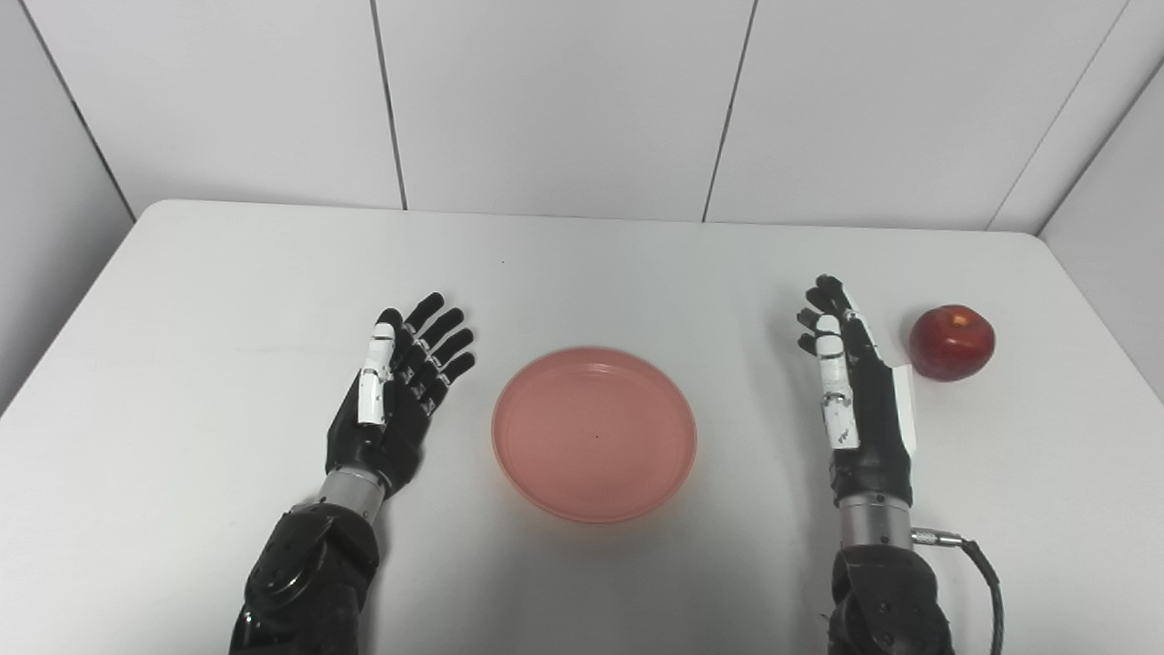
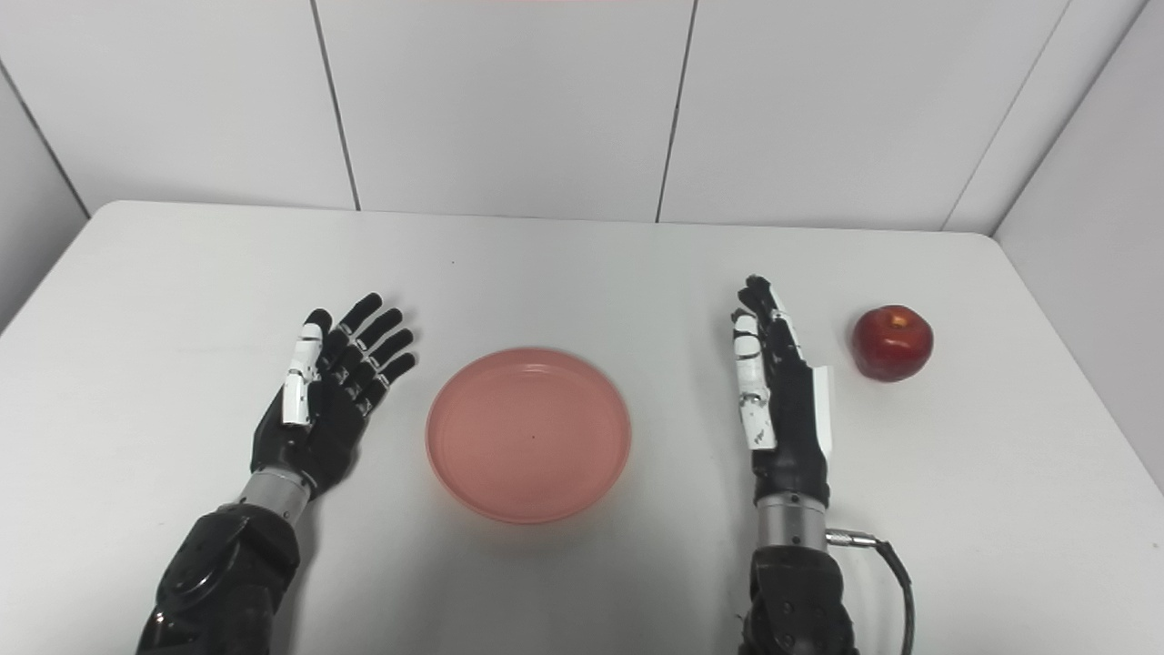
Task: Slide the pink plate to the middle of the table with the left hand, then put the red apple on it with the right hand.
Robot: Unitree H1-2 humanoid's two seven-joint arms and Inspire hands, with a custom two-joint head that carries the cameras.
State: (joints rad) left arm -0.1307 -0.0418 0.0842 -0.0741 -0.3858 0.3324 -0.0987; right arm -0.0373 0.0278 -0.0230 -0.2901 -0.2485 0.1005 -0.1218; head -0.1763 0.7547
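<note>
A round pink plate (image 1: 595,433) lies near the middle of the white table (image 1: 582,273), nothing on it. My left hand (image 1: 400,387) rests just left of the plate, palm up, fingers spread, open and apart from the rim. A red apple (image 1: 951,342) stands upright near the right side of the table. My right hand (image 1: 850,382) stands on edge between plate and apple, fingers straight and pointing away, open, a small gap short of the apple.
White wall panels (image 1: 564,100) close off the table at the back and on both sides. The table's right edge (image 1: 1105,318) runs to the right of the apple, more than an apple's width away. A cable (image 1: 987,569) loops from my right wrist.
</note>
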